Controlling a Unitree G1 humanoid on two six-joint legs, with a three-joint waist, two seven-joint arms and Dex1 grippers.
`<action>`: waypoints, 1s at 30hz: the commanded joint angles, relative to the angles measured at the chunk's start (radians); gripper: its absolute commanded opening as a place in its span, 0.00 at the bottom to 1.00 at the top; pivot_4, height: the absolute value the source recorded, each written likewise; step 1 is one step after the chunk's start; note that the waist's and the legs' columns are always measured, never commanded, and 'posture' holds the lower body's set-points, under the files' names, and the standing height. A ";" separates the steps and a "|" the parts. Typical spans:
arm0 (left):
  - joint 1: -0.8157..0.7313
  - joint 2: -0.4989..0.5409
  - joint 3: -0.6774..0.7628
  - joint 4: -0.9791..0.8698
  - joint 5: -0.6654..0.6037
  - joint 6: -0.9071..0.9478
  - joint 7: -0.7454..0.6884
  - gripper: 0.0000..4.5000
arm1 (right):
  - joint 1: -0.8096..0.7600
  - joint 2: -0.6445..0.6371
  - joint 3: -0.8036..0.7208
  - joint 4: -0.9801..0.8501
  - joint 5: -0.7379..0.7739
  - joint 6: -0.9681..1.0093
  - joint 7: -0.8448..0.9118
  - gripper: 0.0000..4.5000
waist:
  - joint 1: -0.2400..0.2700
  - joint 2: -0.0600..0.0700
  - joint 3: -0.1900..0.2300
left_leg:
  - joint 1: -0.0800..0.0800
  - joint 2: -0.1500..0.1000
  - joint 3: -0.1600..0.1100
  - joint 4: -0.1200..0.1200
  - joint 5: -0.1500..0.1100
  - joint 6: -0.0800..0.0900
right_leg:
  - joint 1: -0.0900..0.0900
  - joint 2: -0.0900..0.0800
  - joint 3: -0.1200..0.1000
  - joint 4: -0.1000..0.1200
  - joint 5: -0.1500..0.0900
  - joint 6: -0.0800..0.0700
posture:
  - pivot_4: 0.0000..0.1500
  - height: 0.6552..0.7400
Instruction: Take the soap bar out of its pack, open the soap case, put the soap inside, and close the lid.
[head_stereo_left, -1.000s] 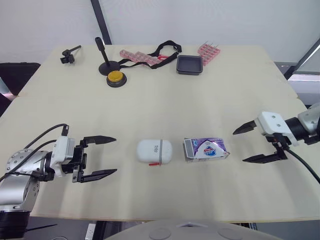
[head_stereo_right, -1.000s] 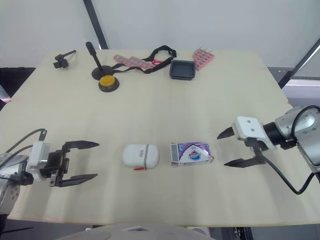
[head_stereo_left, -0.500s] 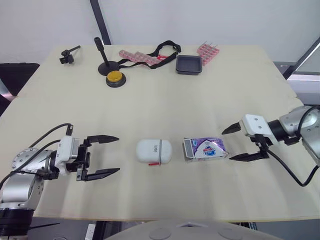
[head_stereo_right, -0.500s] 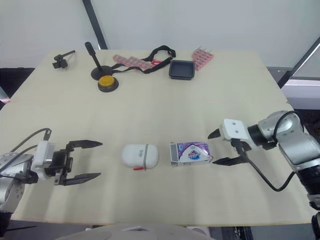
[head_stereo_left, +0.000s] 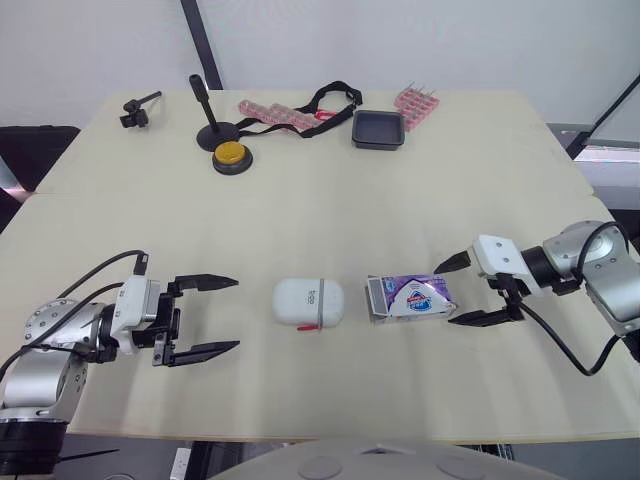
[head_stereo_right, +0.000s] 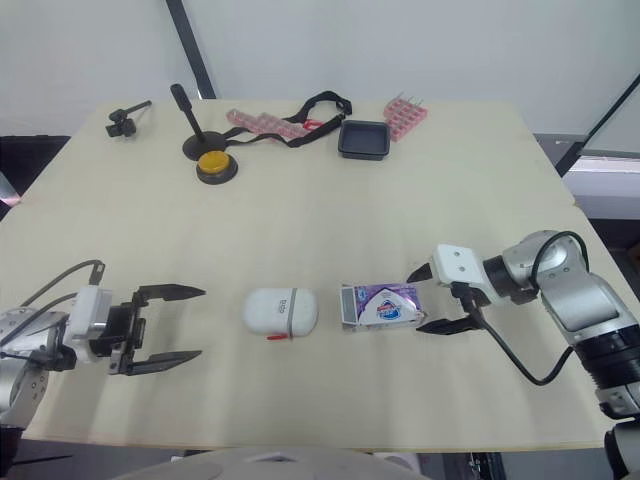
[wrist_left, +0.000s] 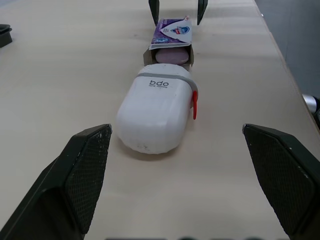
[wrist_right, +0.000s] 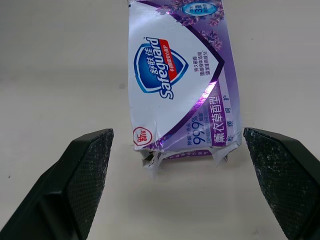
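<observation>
A purple and white soap pack (head_stereo_left: 412, 298) lies flat at the middle of the table, its torn end facing the white soap case (head_stereo_left: 309, 302) just to its left. The pink soap bar (wrist_left: 171, 56) shows inside that open end. The case is closed, with a grey band and a red tab. My right gripper (head_stereo_left: 446, 296) is open, one fingertip on each side of the pack's right end, low over the table; whether they touch it I cannot tell. My left gripper (head_stereo_left: 236, 314) is open with nothing in it, a short way left of the case and pointing at it.
At the table's far side stand a yellow button (head_stereo_left: 232, 156), a black stand (head_stereo_left: 205, 105), a black tray (head_stereo_left: 379, 129), pink racks (head_stereo_left: 275, 113), a black strap (head_stereo_left: 330, 98) and a small clamp (head_stereo_left: 138, 108). The table's right edge (head_stereo_left: 590, 185) is close beyond my right arm.
My right gripper has moved left across the table until its open fingers reached both sides of the pack's right end. The left gripper has barely shifted. Pack and case have not moved.
</observation>
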 joint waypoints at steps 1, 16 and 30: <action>-0.001 0.009 0.000 -0.015 0.000 -0.020 -0.002 0.99 | -0.017 -0.001 -0.010 0.008 -0.003 -0.017 0.002 1.00 | 0.000 0.000 0.000 | 0.000 0.000 0.000 0.000 0.000 0.000 | 0.000 0.000 0.000 0.000 0.000 0.000 | 1.00 0.87; -0.016 0.007 -0.013 0.014 0.016 -0.046 0.007 1.00 | -0.019 0.014 -0.015 0.033 0.001 -0.034 -0.003 0.44 | 0.000 0.000 0.000 | 0.000 0.000 0.000 0.000 0.000 0.000 | 0.000 0.000 0.000 0.001 0.000 0.000 | 1.00 0.87; -0.022 0.005 -0.022 0.027 0.026 -0.058 0.025 1.00 | -0.054 -0.028 -0.042 -0.039 0.044 0.061 0.023 0.44 | -0.001 0.000 0.000 | 0.000 0.000 0.000 0.001 0.000 0.000 | 0.000 0.000 0.000 0.001 0.000 0.000 | 1.00 0.87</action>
